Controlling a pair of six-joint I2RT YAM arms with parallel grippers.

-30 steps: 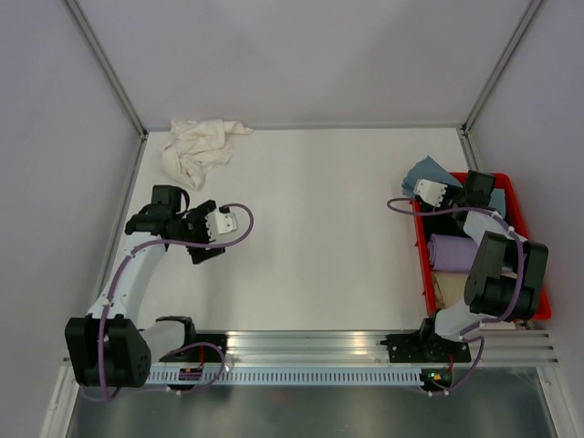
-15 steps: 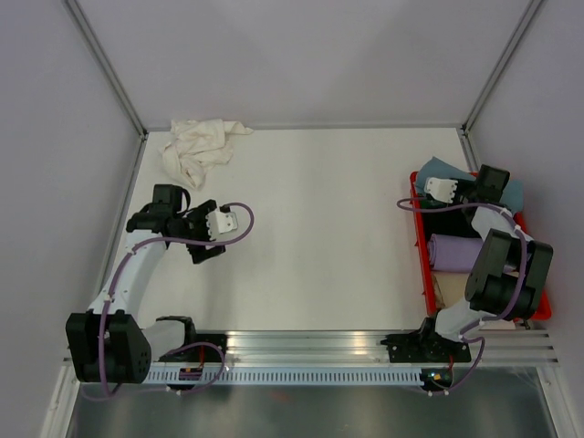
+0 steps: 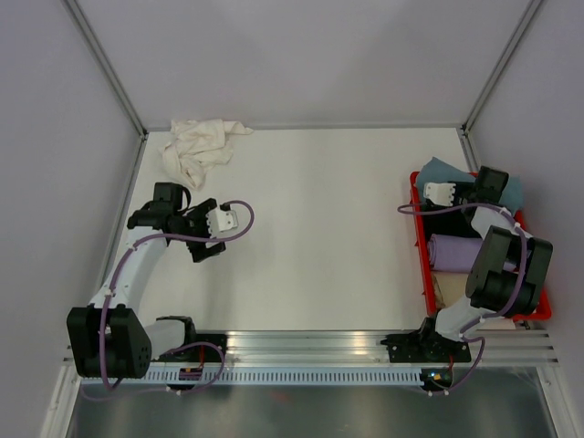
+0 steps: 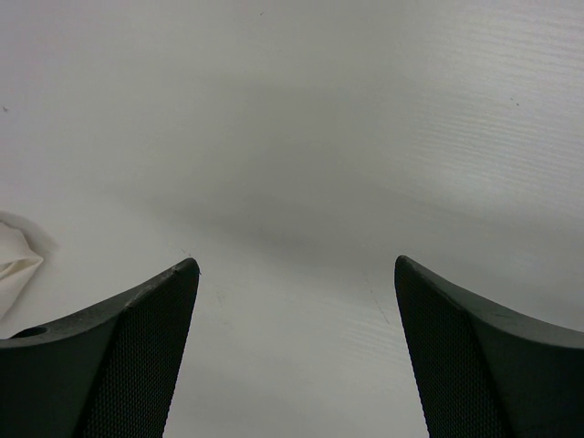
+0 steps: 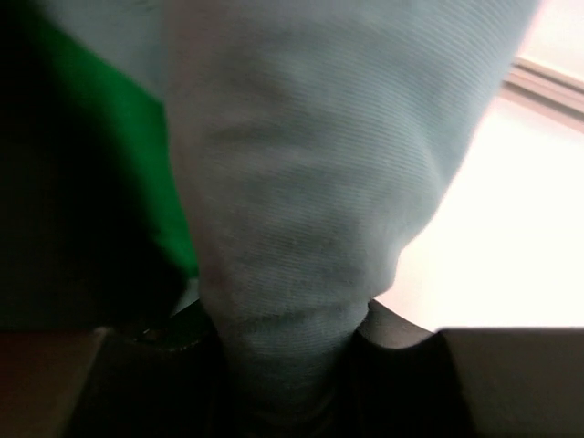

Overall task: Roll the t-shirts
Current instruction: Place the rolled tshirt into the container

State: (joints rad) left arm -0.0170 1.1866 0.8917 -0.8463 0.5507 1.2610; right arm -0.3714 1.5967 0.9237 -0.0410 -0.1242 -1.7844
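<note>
A dusty blue-grey t-shirt (image 3: 436, 170) hangs over the far end of the red crate (image 3: 422, 266). My right gripper (image 3: 491, 186) is shut on it there. In the right wrist view the bunched blue-grey cloth (image 5: 301, 228) fills the space between the dark jaws of the gripper (image 5: 285, 339). A crumpled cream-white t-shirt (image 3: 195, 148) lies at the far left corner of the table; its edge (image 4: 13, 265) shows at the left of the left wrist view. My left gripper (image 3: 212, 230) stands open over bare table a little nearer than that shirt, nothing between its fingers (image 4: 297, 274).
The crate sits at the right edge and holds a rolled purple garment (image 3: 453, 251) and a pale cloth (image 3: 447, 292). Something green (image 5: 137, 164) shows beside the held shirt. Grey walls close in the table on the left, right and far sides.
My right gripper has shifted a little to the right and farther over the crate's far end, taking the blue-grey t-shirt with it. The left arm has barely moved.
</note>
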